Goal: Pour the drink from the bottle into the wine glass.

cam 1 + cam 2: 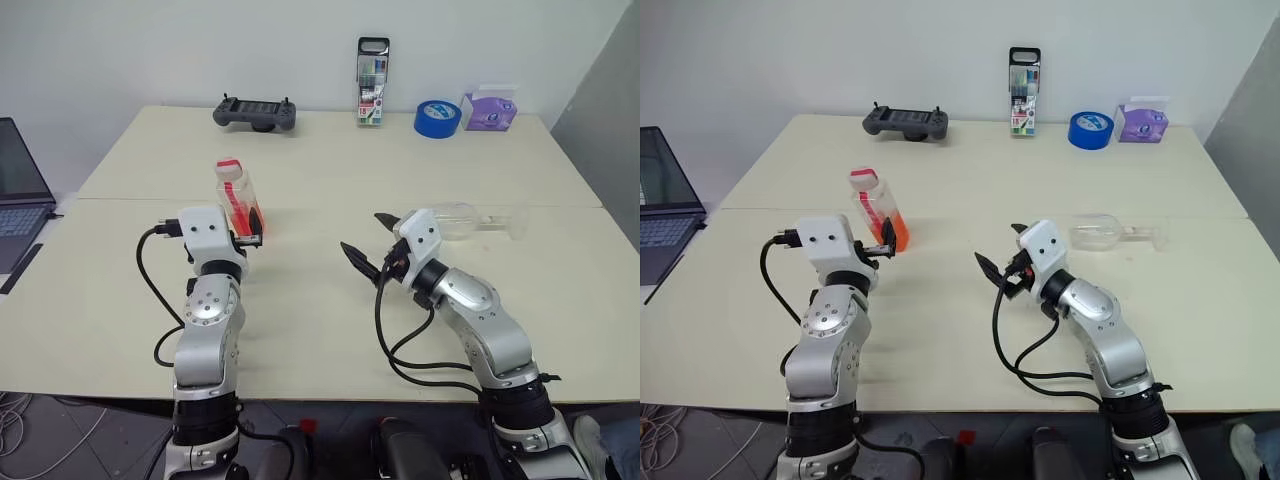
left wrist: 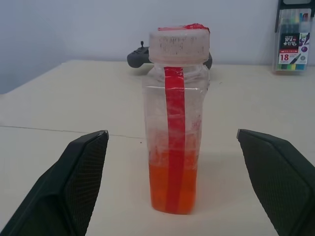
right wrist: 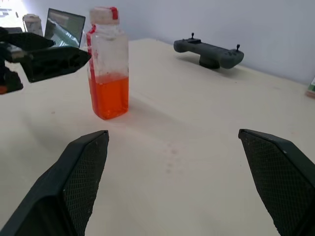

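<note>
The small clear plastic bottle (image 2: 176, 123), squarish with a red-and-white cap and a red stripe down its side, stands upright on the cream surface (image 1: 330, 180), dead ahead of my left claw (image 1: 250, 232), whose two black fingers are spread wide with nothing between them. Bright orange translucent drink (image 2: 172, 189) fills only the bottom part, so I judge it light and a little bottom-heavy; thin plastic walls will likely give under a hard squeeze, so I'd take it across the flat sides of the body, above the liquid and below the cap. The cap looks to be on yet

The clear stemmed wine glass (image 1: 470, 220) lies on its side beyond my right claw (image 1: 365, 245), which is also spread and empty. It is fragile, smooth and apt to roll; the bowl seems my safest hold for righting it
</note>
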You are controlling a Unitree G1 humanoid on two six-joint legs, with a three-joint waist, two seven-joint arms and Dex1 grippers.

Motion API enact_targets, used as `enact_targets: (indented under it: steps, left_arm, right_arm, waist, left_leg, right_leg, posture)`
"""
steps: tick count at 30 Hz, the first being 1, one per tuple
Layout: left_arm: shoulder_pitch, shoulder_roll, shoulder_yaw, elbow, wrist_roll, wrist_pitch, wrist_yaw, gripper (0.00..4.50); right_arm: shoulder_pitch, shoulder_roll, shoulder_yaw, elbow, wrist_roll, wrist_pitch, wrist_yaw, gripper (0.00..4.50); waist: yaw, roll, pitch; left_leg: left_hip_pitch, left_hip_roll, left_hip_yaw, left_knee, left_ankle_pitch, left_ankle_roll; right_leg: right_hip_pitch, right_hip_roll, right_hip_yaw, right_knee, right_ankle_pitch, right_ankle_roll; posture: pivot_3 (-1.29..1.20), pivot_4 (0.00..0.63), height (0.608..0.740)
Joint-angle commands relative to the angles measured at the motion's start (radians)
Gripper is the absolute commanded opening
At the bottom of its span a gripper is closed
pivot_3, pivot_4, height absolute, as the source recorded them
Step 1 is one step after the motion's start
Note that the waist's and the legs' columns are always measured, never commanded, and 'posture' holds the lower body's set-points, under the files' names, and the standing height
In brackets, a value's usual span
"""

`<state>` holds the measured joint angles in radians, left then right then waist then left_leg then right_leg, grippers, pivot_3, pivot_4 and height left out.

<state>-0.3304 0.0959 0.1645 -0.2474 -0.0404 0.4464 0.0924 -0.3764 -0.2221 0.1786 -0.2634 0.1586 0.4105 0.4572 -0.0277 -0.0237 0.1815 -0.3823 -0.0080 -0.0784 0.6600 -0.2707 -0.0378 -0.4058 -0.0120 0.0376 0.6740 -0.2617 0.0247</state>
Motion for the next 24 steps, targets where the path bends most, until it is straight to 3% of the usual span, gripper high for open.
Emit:
enact_targets:
  steps: [1, 15, 24]
  left_arm:
    - [-0.034, 0.019, 0.015, 0.025, -0.021, -0.048, -0.031, 4.47]
    - [-0.141, 0.089, 0.045, 0.241, -0.064, -0.190, -0.115, 4.47]
    - [-0.288, 0.140, 0.051, 0.484, -0.075, -0.304, -0.187, 4.47]
  right_arm:
    - [-0.004, 0.000, 0.002, -0.031, 0.007, -0.013, 0.009, 4.50]
    - [0.029, 0.018, -0.012, -0.014, 0.002, -0.001, -0.015, 4.50]
    - [0.038, 0.019, -0.004, -0.038, 0.007, 0.018, -0.012, 4.50]
  waist:
    - [0.000, 0.000, 0.000]
    - [0.000, 0.000, 0.000]
    - [0.000, 0.000, 0.000]
  left_leg:
    - [0.000, 0.000, 0.000, 0.000, 0.000, 0.000]
    - [0.000, -0.001, 0.000, 0.000, 0.000, 0.000]
    - [0.000, -0.001, 0.000, 0.000, 0.000, 0.000]
  right_leg:
    - [0.000, 0.000, 0.000, 0.000, 0.000, 0.000]
    - [0.000, -0.002, 0.000, 0.000, 0.001, 0.001]
    - [0.000, -0.002, -0.001, 0.000, 0.001, 0.001]
  posture:
    - [0.00, 0.150, 0.740]
    - [0.00, 0.150, 0.740]
    - [0.00, 0.150, 0.740]
